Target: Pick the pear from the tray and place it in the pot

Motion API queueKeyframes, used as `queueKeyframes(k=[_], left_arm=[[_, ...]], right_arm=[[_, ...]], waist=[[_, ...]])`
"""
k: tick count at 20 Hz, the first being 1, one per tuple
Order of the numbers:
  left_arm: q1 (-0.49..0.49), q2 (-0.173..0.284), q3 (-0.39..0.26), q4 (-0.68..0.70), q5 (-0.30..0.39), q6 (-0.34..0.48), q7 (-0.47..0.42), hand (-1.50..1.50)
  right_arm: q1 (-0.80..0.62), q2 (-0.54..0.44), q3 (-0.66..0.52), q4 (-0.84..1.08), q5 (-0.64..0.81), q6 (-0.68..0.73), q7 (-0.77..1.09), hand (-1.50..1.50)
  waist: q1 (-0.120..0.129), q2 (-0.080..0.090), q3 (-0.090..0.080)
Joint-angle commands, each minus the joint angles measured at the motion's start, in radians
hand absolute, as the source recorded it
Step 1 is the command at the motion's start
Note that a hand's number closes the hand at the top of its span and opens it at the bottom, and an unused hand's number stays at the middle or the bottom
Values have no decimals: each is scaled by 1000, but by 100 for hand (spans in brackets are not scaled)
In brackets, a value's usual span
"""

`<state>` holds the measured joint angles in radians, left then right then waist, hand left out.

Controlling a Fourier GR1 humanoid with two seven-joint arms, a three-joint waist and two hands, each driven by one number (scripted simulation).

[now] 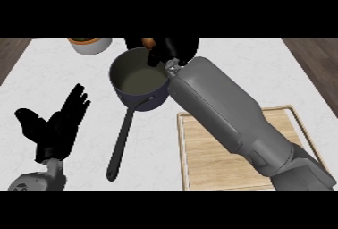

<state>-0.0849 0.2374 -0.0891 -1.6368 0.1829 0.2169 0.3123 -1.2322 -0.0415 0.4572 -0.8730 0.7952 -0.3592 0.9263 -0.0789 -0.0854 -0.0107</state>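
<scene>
White marble-look counter (59,71) is filling most of the head view, with brown wood floor showing at both top corners. Right forearm (231,116), grey and bulky, is running diagonally from the lower right up toward the top middle, crossing over the tray's upper left corner. Wooden tray (211,165) with a pale raised rim is lying at the lower right, its bare board showing under and left of the forearm. Dark pot (137,78) is sitting at the upper middle of the counter, round and open, greyish inside, nothing visible in it; its long black handle (120,143) is pointing down toward the lower edge, just left of the tray. Left hand (56,125) is showing at the lower left, fingers straight and spread, thumb out to the side, holding nothing, resting over the counter well apart from the pot. Right hand (173,50) is hanging at the pot's far right rim, black fingers curled downward around something; most of the hand is blurring into dark shadow. Pear (149,43) is showing only as a small orange-tan patch just left of those curled fingers, at the top edge above the pot's rim, seemingly in the right hand's hold; whether it is touching the pot cannot be told. Small white bowl (89,45) with dark green and orange contents is sitting at the top left, cut off by the top edge, near the pot but apart from it.
</scene>
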Motion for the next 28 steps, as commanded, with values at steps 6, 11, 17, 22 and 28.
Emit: queueKeyframes(k=[6,11,17,22,28], left_arm=[[-46,-2,-9,-11,11,-28,2,0],[-32,-13,-21,-19,11,-47,-27,0],[-71,-9,-27,-51,-2,-37,17,0],[-100,-41,-45,-24,-6,-25,26,0],[-116,-62,-56,4,-35,-6,-1,0]], right_arm=[[-226,41,58,-127,64,231,543,150],[-177,41,38,-138,76,229,559,150],[-74,41,124,-153,-51,227,541,150],[13,41,9,-122,-79,50,529,-150],[16,41,-21,-192,-102,-146,485,-150]], waist=[[67,56,8],[76,71,9],[107,80,9],[106,85,11],[115,84,10]])
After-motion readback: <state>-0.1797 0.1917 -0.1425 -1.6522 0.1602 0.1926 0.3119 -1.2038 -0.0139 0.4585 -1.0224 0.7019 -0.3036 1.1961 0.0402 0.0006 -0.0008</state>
